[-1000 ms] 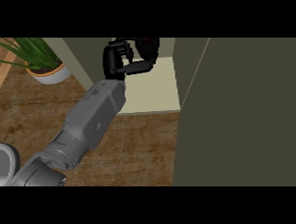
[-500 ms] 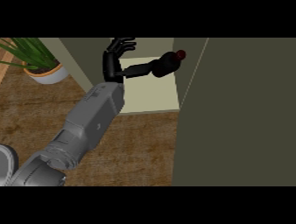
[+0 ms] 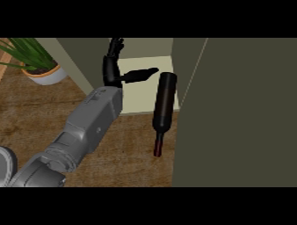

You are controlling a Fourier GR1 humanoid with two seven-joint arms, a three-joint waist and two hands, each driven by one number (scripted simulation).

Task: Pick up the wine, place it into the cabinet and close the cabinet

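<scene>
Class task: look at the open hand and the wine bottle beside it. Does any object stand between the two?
Nothing visible does. The wine bottle lies just right of the hand, its thumb pointing at it, only bare cabinet shelf between them.

A grey forearm rises from the lower left, ending in a black left hand (image 3: 114,70) with fingers straight and thumb stretched toward the right, holding nothing. Just right of the thumb, apart from it, a dark glass wine bottle (image 3: 164,105) lies with its base on the pale cabinet shelf (image 3: 138,94) and its red-capped neck past the shelf's front edge, over the brown wooden counter (image 3: 34,114). The tall dark olive cabinet door (image 3: 255,114) stands open at right. A white-potted green plant (image 3: 44,74) sits near the counter's far left edge.
</scene>
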